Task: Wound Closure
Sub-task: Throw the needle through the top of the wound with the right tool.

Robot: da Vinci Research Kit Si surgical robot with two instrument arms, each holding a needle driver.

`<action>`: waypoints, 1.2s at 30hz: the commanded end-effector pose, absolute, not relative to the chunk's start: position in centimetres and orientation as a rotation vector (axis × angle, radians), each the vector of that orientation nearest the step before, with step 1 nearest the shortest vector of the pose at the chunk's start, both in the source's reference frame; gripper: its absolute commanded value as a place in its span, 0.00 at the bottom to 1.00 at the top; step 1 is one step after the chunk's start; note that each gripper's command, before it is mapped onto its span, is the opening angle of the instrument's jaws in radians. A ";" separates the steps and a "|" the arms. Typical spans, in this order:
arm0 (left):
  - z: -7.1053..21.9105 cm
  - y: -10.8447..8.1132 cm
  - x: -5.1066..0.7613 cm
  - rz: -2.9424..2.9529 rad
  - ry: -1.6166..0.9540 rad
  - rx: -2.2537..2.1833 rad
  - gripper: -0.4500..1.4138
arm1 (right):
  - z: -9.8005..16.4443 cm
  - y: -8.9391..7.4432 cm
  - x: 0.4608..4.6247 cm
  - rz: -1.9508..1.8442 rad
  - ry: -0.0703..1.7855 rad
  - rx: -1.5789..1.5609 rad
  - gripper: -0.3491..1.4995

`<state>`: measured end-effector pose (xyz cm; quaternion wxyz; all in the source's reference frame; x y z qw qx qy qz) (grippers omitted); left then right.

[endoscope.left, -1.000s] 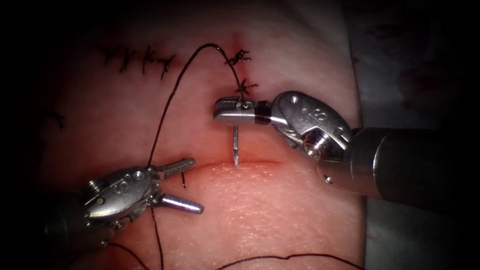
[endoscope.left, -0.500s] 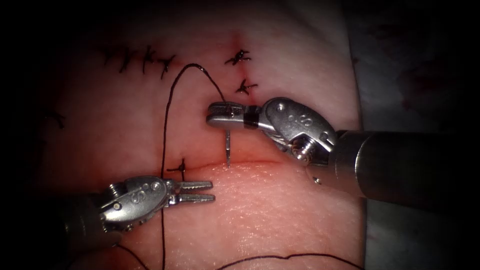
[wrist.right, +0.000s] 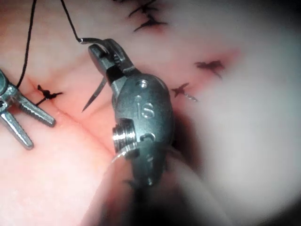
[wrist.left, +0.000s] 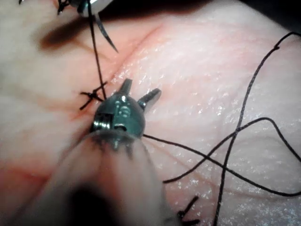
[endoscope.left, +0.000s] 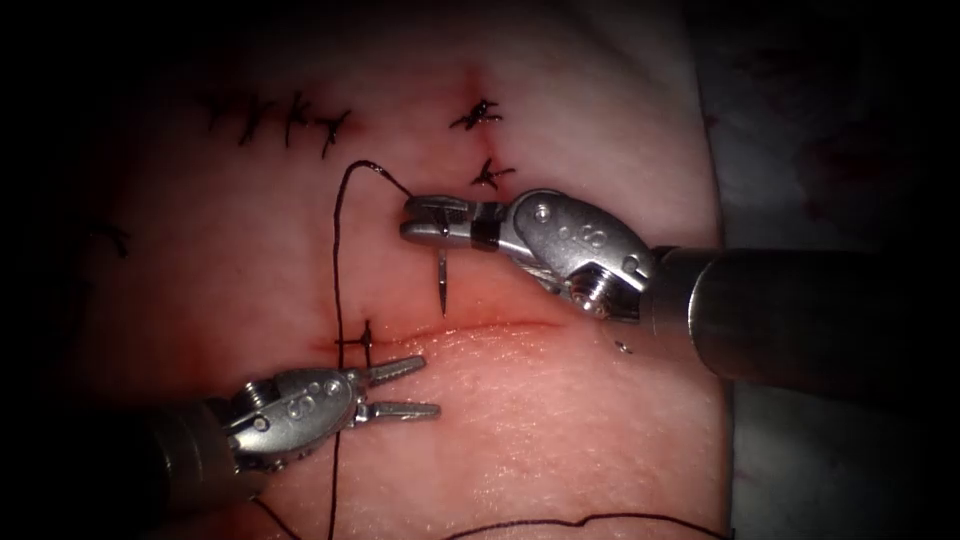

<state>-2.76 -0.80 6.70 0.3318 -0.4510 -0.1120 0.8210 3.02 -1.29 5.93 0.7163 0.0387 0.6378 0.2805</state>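
My right tool (endoscope.left: 405, 220) is shut on the curved needle (endoscope.left: 441, 285) near its thread end. The needle hangs tip-down just above the cut (endoscope.left: 500, 326) and is not in the tissue (endoscope.left: 560, 430). The same grip appears in the right wrist view, jaws (wrist.right: 96, 49) on the needle (wrist.right: 94, 96). Dark thread (endoscope.left: 337, 260) arcs from the needle's tail, then drops past a tied stitch (endoscope.left: 362, 342) on the cut. My left tool (endoscope.left: 428, 386) stands open just below that stitch, holding nothing. The left wrist view has its jaws (wrist.left: 141, 89) beside the stitch (wrist.left: 91, 96).
Finished stitches sit at the back: a row (endoscope.left: 285, 120) on the left and two knots (endoscope.left: 485, 140) above my right tool. Loose thread (endoscope.left: 580, 520) lies across the near tissue. Red fluid tints the cut line. A pale cloth (endoscope.left: 800, 120) borders the tissue on the right.
My right tool has carried the needle left and lifted its tip off the cut. The thread loop has sunk lower. My left tool swung right and down, its jaws narrowing and then parting again.
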 end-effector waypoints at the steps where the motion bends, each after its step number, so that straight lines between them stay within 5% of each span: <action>1: 6.8 -0.8 -2.82 2.144 -0.295 -1.183 0.32 | 6.0 -1.2 3.10 0.610 1.414 0.076 0.00; 36: 6.6 -1.0 -2.96 2.154 -0.363 -1.193 0.41 | 6.3 -1.4 3.20 0.482 1.403 -0.034 0.00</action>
